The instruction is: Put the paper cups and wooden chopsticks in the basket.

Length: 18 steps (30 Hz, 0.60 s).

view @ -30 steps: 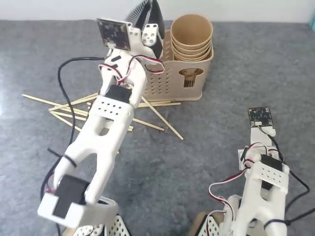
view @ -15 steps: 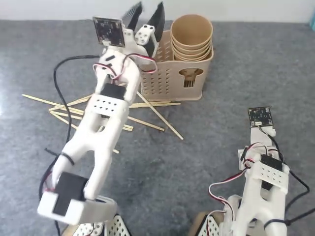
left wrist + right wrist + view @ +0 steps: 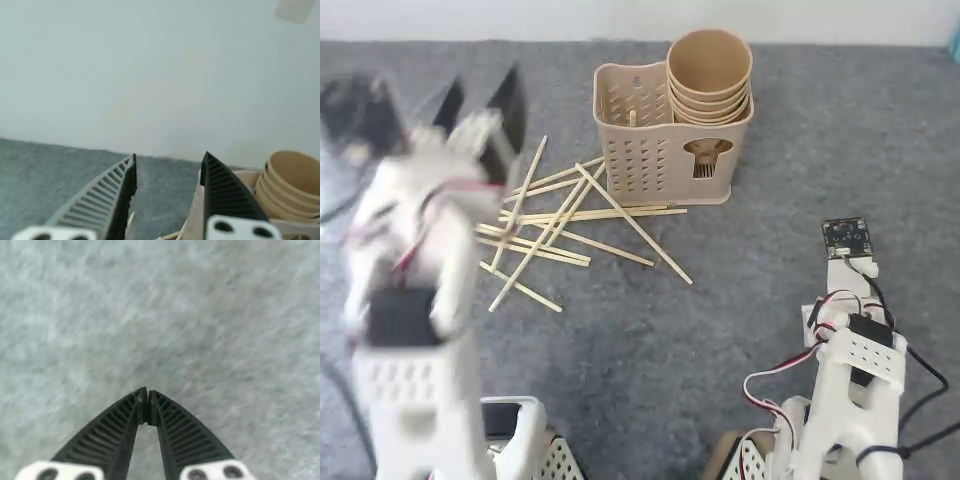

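Observation:
A beige perforated basket (image 3: pixel 655 160) stands at the back of the grey mat with a stack of paper cups (image 3: pixel 710 70) in its right half. One chopstick stands upright in its left half. Several wooden chopsticks (image 3: pixel 560 220) lie scattered on the mat left of and in front of the basket. My left gripper (image 3: pixel 480 100) is open and empty, raised to the left of the basket; its wrist view has the gripper (image 3: pixel 169 165) beside the cups (image 3: pixel 290 185). My right gripper (image 3: pixel 147 395) is shut on nothing, just above bare mat at the front right.
The right arm (image 3: pixel 850 340) stands folded at the front right. The grey mat (image 3: pixel 770 240) runs to a pale wall at the back. Open mat lies between the chopstick pile and the right arm.
The left arm has swung away from above the basket's left half toward the left and front, uncovering the chopstick pile. Its jaws have spread apart. The right arm has kept still.

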### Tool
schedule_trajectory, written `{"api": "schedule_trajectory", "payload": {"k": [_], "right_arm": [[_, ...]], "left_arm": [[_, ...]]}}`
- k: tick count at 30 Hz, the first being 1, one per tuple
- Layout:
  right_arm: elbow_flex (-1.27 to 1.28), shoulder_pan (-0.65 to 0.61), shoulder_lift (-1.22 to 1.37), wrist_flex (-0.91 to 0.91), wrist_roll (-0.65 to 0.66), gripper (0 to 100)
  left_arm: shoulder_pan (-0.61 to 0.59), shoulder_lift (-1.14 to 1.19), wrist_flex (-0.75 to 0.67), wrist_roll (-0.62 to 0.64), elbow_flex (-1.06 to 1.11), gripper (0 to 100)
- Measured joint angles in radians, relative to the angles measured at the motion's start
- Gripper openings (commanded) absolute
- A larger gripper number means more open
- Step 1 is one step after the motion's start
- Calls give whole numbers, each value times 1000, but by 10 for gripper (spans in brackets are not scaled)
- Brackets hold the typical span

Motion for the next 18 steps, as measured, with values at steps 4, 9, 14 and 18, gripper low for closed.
{"api": "schedule_trajectory", "payload": {"k": [4, 9, 14, 18], "right_arm": [[-106, -97, 0, 186, 0, 9], [-307, -259, 0, 419, 49, 40], [-477, -407, 0, 551, 57, 148], [-534, -520, 0, 568, 58, 136]], "left_arm": [[-115, -138, 210, -55, 11, 203], [-296, -235, 265, -66, 160, 203], [-428, -344, 252, -68, 423, 203], [-534, -440, 163, -68, 632, 203]]}}
